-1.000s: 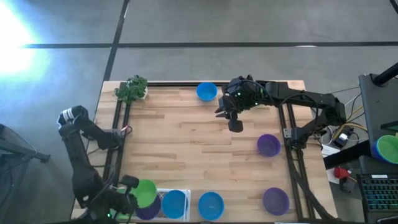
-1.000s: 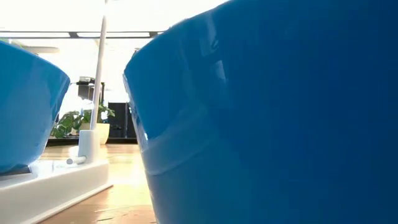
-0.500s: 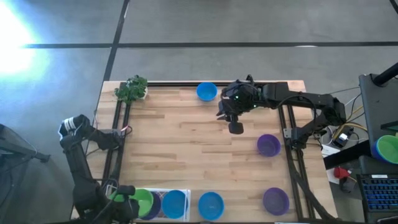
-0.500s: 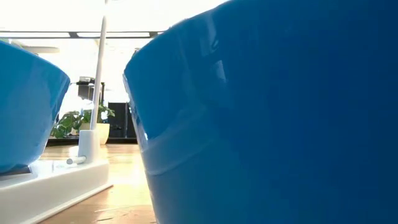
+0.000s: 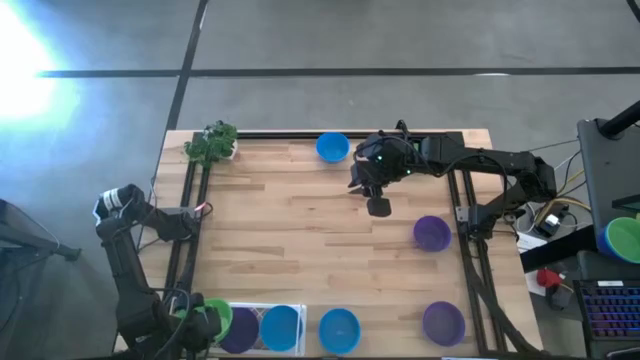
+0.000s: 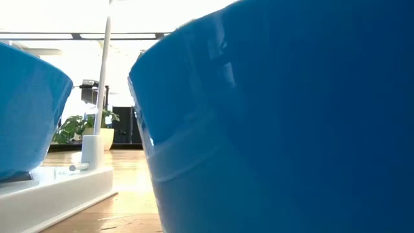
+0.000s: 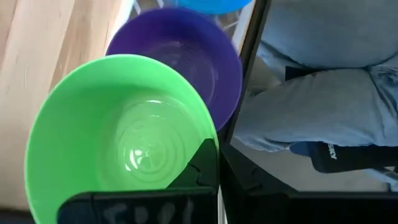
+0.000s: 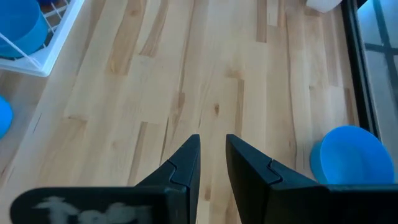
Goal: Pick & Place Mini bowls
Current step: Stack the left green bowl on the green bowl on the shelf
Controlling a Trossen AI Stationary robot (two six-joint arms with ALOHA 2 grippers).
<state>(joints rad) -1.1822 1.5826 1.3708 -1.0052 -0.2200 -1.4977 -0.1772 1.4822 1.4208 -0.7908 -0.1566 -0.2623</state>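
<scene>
The left hand (image 5: 205, 322) was clamped on a green bowl (image 7: 118, 130) at the surface's near left corner, beside a purple bowl (image 7: 186, 59); the right hand (image 8: 211, 158), fingers slightly apart and empty, hovered near the far edge by a blue bowl (image 5: 332, 147).

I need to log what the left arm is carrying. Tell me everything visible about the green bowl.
The green bowl is small, round and bright green, smooth glossy plastic by the look of it, with faint rings in its base. It is empty and sits tilted. The left claw is shut on its rim, one dark finger reaching inside. It is at the table's near left corner, partly over a purple bowl in the white tray; whether the two bowls touch cannot be told.
</scene>
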